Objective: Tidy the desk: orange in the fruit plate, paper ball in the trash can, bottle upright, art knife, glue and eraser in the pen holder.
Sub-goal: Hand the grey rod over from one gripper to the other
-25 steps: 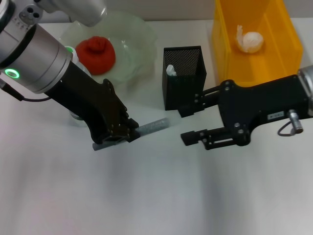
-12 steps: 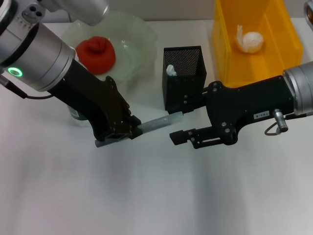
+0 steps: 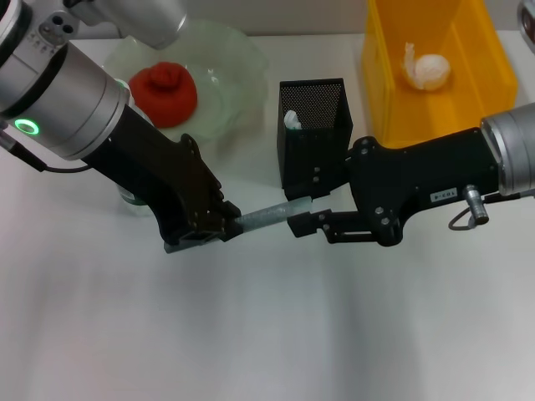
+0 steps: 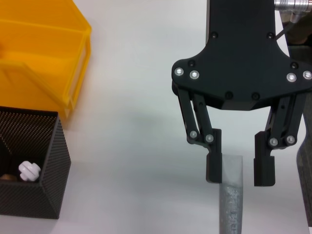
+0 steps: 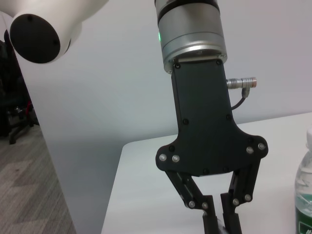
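Handover closing: the right gripper [image 3: 299, 219] has slid in from a second ago until its spread fingers [image 4: 213, 161] bracket the free end of the grey glittery stick [image 3: 269, 215].

The left gripper [image 3: 216, 225] keeps its fingers pinched on the stick's other end, held above the tabletop [image 3: 267, 334] just in front of the pen holder [image 3: 313, 134]. That suggests a pass to the right arm before the drop into the holder. The orange [image 3: 165, 92] sits in the fruit plate [image 3: 238, 63], the paper ball [image 3: 428, 70] in the trash can [image 3: 476, 109]. The bottle [image 5: 304, 190] is cut off and largely hidden behind the left arm; whether the stick is glue or knife is unclear.
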{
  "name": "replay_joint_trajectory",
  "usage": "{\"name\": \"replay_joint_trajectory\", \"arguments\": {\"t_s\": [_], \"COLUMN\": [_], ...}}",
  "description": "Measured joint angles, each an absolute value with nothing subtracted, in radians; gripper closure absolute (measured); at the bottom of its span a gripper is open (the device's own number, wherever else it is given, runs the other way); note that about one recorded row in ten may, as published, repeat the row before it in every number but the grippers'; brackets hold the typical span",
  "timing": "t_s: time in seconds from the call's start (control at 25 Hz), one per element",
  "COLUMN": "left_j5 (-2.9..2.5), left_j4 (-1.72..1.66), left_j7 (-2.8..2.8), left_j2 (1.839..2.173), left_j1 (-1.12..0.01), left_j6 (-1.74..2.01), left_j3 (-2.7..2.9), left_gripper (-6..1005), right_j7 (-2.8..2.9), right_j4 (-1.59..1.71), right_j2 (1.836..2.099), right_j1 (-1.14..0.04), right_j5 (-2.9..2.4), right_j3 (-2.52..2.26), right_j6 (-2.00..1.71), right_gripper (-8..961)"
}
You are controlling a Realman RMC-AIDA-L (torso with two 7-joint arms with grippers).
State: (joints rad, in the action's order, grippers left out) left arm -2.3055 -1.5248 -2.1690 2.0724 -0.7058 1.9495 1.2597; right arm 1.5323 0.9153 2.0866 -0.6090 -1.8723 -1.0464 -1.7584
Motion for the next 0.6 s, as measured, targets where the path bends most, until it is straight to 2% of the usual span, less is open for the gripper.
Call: {"name": "replay_joint_trajectory", "arguments": {"t_s": [0.16, 0.4, 0.6], "left_j5": [-2.306, -2.306, -2.305], "left_j4": [-1.526, -1.526, -1.531], "left_j7": [-2.169, -2.169, -2.170], "left_j2": [2.072, 2.072, 2.072], "left_j1": [-0.705, -0.706, -0.706], "left_j6": [1.949, 1.948, 1.947], "left_j3": [1.260, 1.259, 1.259], "left_gripper": [842, 835, 829], "right_j7": [1.532, 1.532, 1.532], "right_j4": [0.910, 0.910, 0.910], "right_j2": [2.086, 2.086, 2.086], "right_j1": [-0.609, -0.609, -0.609], "right_j5": [-1.872, -1.870, -1.870], "right_j3": [-1.053, -1.052, -1.052], "right_j6": [-1.753, -1.751, -1.751], "right_gripper": [642, 638, 709]}}
